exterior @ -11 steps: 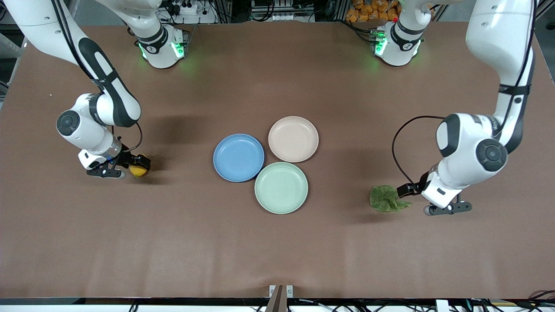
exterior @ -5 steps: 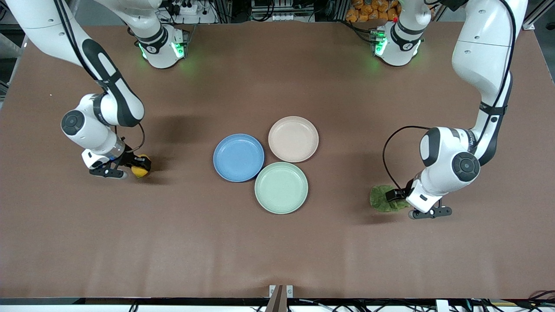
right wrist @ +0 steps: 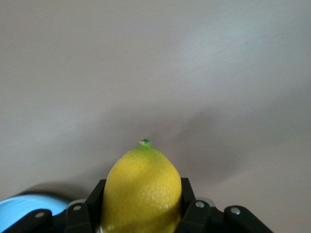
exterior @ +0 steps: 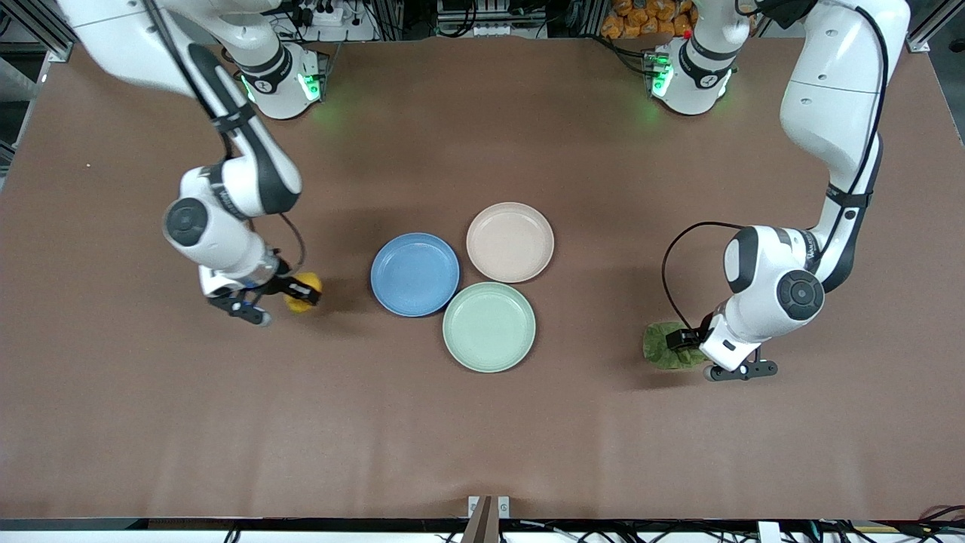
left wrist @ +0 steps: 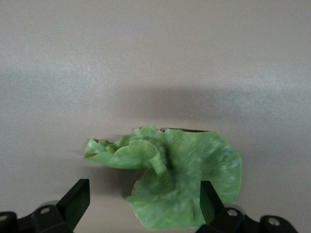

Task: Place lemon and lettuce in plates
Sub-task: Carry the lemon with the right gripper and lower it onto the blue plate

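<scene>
The right gripper [exterior: 290, 292] pinches the lemon [exterior: 301, 292] at the blue plate's [exterior: 415, 274] nine o'clock, apparently off the table [exterior: 482, 422]. The left gripper [exterior: 682, 348] gapes wide astride the lettuce [exterior: 662, 345], at the pink plate's [exterior: 510, 242] four o'clock.

Matt brown table [exterior: 482, 422], finely dimpled glossy lemon [right wrist: 142, 194], wrinkly waxy lettuce [left wrist: 180, 179], smooth matt plates [exterior: 415, 274]

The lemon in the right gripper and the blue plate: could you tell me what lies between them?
Nothing: in the front view only bare brown table separates the lemon, shut in the right gripper, from the blue plate.
</scene>
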### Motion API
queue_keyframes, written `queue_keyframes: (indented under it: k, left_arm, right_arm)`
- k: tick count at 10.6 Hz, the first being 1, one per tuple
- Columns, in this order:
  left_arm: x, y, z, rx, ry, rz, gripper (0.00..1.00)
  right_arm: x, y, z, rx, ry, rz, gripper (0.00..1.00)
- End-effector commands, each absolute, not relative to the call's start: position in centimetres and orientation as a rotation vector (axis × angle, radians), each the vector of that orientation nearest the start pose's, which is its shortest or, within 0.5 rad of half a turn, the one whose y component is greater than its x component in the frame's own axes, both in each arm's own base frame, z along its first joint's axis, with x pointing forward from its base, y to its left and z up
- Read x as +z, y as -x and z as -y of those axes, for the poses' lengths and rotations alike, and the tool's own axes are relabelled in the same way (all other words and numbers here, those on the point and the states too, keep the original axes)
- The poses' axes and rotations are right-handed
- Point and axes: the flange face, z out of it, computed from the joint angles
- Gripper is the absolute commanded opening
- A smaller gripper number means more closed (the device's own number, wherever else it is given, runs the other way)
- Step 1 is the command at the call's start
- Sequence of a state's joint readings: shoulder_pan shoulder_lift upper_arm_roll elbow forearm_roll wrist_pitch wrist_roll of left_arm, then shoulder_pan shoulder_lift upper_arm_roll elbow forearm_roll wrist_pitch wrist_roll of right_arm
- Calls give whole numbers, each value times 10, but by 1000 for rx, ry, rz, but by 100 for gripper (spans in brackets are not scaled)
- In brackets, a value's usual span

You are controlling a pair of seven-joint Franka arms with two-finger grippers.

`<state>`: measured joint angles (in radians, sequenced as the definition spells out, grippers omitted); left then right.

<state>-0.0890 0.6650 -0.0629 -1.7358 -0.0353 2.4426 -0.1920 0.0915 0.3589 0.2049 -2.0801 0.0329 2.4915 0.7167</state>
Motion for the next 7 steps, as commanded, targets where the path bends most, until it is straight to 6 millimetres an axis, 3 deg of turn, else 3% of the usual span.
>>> queue_keyframes:
  k: [1, 2, 3, 4, 6, 7]
  left_arm:
    - [191, -671, 100, -121, 3204, 79, 100]
    - [191, -671, 100, -122, 3204, 79, 100]
    - [191, -672, 96, -122, 3203, 84, 86]
    - [190, -671, 96, -119, 3203, 84, 56]
    - [192, -671, 95, -121, 3206, 91, 9]
    - [193, -671, 94, -121, 3205, 93, 0]
  right_arm:
    - [286, -555, -244, -9, 2912, -806, 0]
    - [287, -545, -268, 4, 2892, -825, 0]
    - [288, -536, -288, 16, 2875, -844, 0]
    - [287, -528, -306, 19, 2872, -846, 0]
    - [268, -512, -336, -5, 2928, -841, 0]
    - [252, -504, -349, -35, 2975, -821, 0]
